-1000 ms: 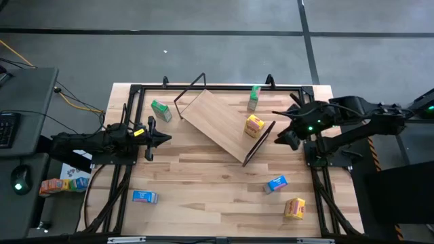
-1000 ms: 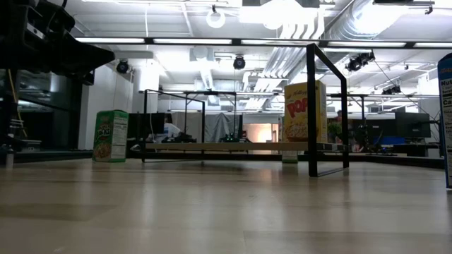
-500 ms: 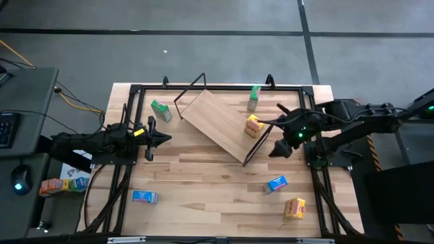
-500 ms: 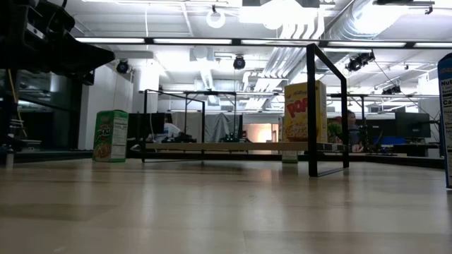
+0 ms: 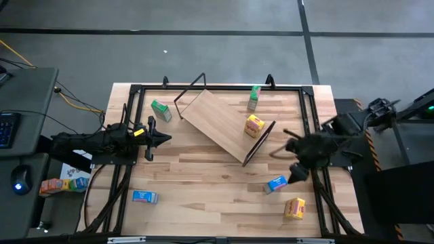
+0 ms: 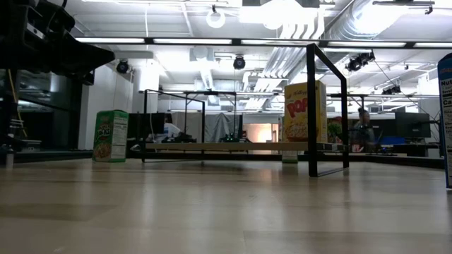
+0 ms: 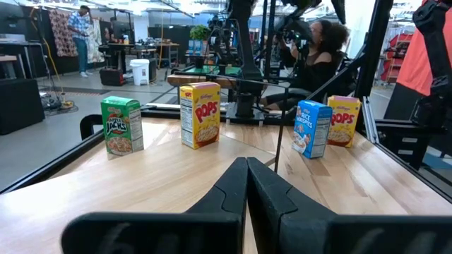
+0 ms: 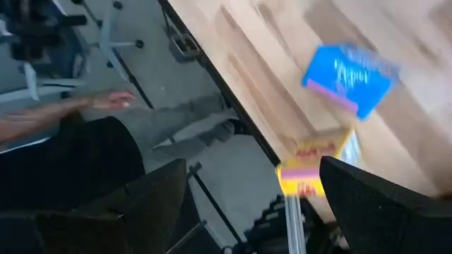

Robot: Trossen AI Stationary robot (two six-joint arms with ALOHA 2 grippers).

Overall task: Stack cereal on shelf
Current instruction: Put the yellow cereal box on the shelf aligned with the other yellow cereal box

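The shelf (image 5: pixel 220 125) is a light-wood board on a black wire frame in the far middle of the table. One yellow cereal box (image 5: pixel 254 125) (image 6: pixel 306 109) stands upright on it. Green boxes (image 5: pixel 161 110) (image 5: pixel 254 96) stand on the table beside it. Two blue boxes (image 5: pixel 144 196) (image 5: pixel 276 184) and a yellow one (image 5: pixel 294 208) lie nearer the front. My right gripper (image 5: pixel 297 171) (image 8: pixel 254 212) hovers open just right of the near-right blue box (image 8: pixel 349 77), with nothing between its fingers. My left gripper (image 5: pixel 159 139) (image 7: pixel 247 183) is shut at the table's left, holding nothing.
A black frame (image 5: pixel 135 91) runs round the table's edges. In the right wrist view a person's hand (image 8: pixel 106 99) shows beyond the table's near right corner. Bare tabletop (image 5: pixel 210 183) lies between the shelf and the front boxes.
My right gripper has left the shelf's right end beside the yellow box there. It has swung toward the table's near edge, turning and tipping downward, and now stands over the near-right blue box. The yellow box stays upright on the shelf.
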